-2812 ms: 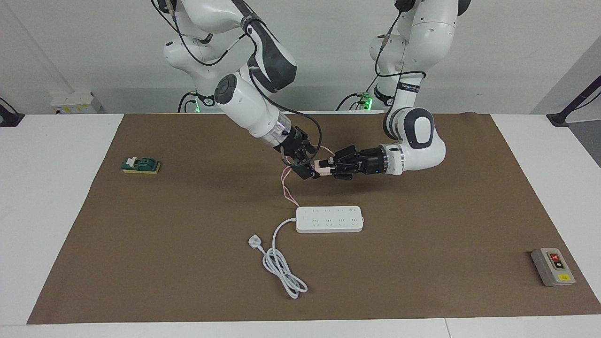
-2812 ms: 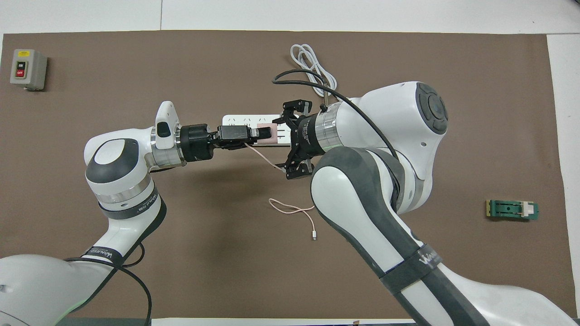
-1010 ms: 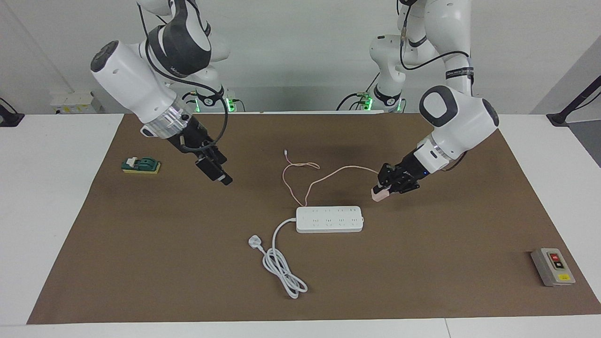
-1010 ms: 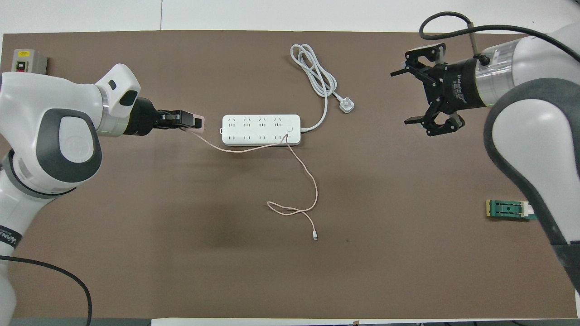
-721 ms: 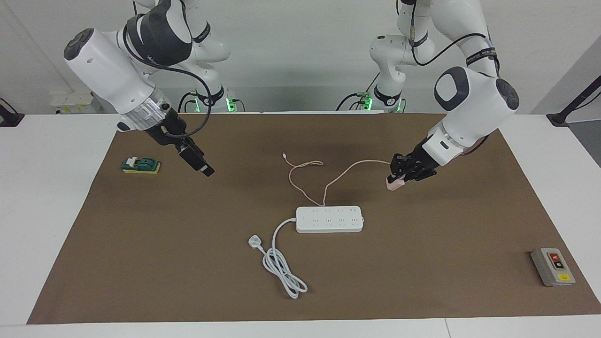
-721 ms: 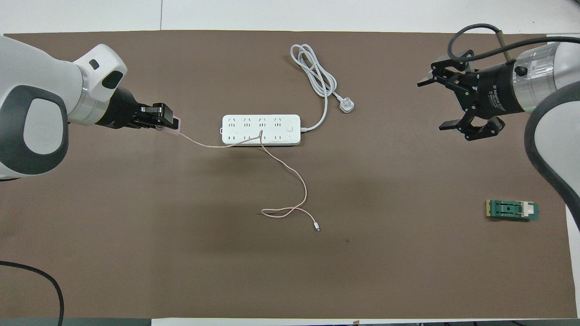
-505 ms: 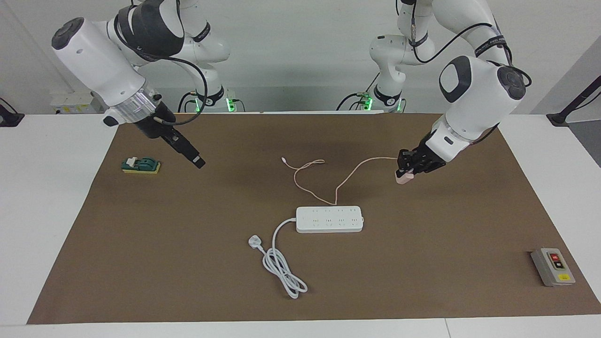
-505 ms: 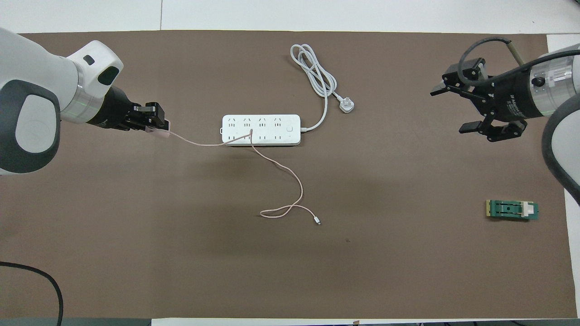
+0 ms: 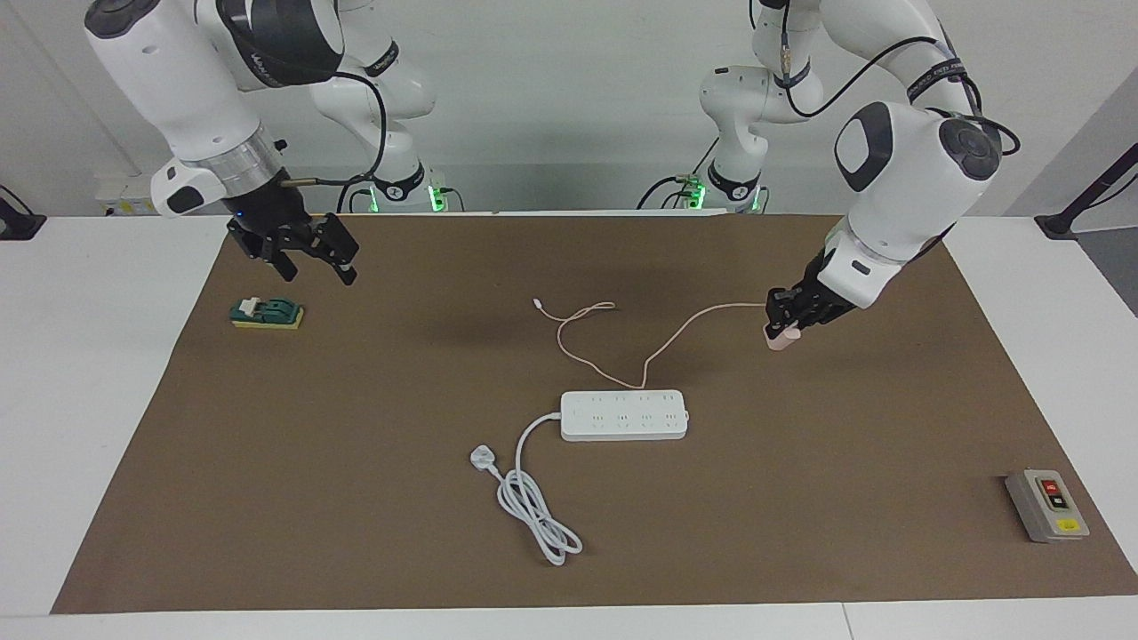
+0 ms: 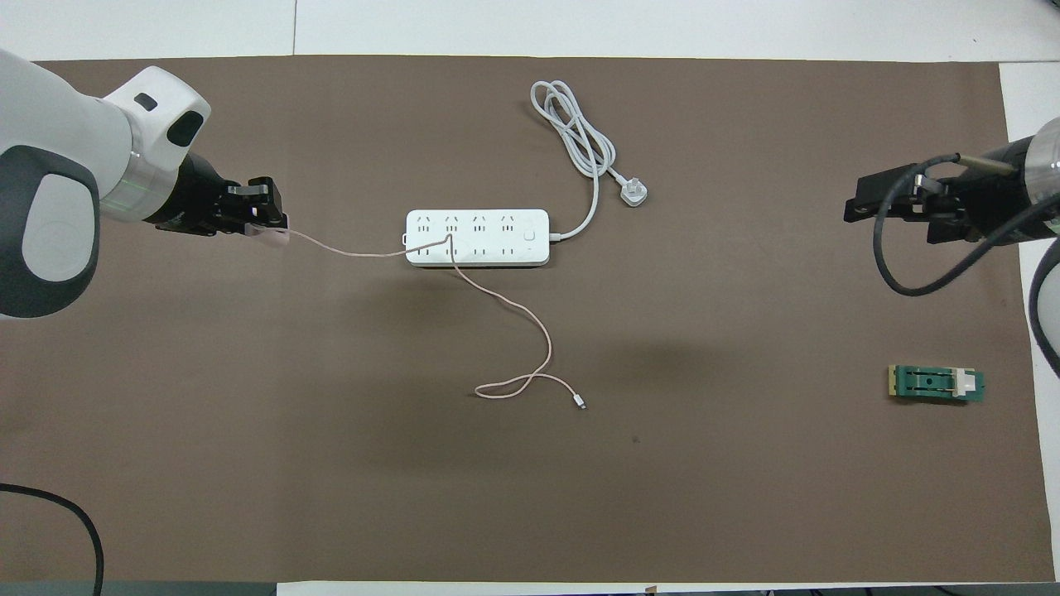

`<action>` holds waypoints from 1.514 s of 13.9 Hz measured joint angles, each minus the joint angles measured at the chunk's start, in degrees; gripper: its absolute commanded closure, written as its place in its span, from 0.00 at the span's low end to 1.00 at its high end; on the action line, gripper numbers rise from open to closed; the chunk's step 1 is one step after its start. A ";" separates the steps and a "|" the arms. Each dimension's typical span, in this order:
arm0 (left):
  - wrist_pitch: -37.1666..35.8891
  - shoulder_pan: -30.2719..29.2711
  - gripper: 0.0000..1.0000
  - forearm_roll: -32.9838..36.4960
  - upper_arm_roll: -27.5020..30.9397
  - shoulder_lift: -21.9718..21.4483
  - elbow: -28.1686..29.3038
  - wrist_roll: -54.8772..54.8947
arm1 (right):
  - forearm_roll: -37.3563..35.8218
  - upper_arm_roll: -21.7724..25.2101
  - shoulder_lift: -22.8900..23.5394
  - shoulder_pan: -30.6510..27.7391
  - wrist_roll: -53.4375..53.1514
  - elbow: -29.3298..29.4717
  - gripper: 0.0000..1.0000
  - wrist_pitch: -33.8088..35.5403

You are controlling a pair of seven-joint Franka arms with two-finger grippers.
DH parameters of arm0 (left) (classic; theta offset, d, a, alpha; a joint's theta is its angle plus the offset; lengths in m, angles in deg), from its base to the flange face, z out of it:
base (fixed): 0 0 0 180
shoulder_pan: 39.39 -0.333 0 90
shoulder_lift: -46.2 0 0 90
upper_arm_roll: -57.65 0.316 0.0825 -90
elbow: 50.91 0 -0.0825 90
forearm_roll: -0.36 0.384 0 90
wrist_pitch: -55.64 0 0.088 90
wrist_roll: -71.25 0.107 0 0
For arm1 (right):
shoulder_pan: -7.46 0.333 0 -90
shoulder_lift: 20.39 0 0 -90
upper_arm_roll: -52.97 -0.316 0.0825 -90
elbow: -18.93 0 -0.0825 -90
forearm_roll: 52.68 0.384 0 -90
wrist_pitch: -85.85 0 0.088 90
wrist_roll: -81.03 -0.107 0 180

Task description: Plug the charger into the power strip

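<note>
The right gripper (image 9: 313, 264) hangs over the mat (image 9: 356, 498) with its fingers spread wide and nothing in them; it is above a spot close to the green block (image 9: 267, 312), and this arm is still moving away toward its own side. The loose end of the pink cable (image 9: 536, 302) lies on the mat, nearer to the robots than the strip (image 9: 624, 415). The left gripper (image 9: 782, 331) is up in the air over the mat toward the left arm's end of the table, and its fingers are squeezed onto the charger (image 9: 778, 341). The cable runs from the charger down to the strip, and from above it lies across the strip's edge. The job now seems to be to carry the charger over the strip. To do it well, the arm should turn the charger so its prongs point straight down, line them up with one pair of slots, and push down slowly. The cable could snag or get under the charger, so it should be kept out of the way. Nothing here is a bowl or a box; the only holes are the strip's sockets, and no plug sits in any of them. Farther out lie the white cord (image 9: 533, 511) with its plug (image 9: 481, 458), and the grey switch box (image 9: 1047, 505).
</note>
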 measured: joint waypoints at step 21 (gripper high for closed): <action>5.35 2.96 1.00 9.83 -0.20 -1.24 0.44 -69.07 | -5.52 1.98 -7.76 -1.05 14.85 -0.25 0.00 14.08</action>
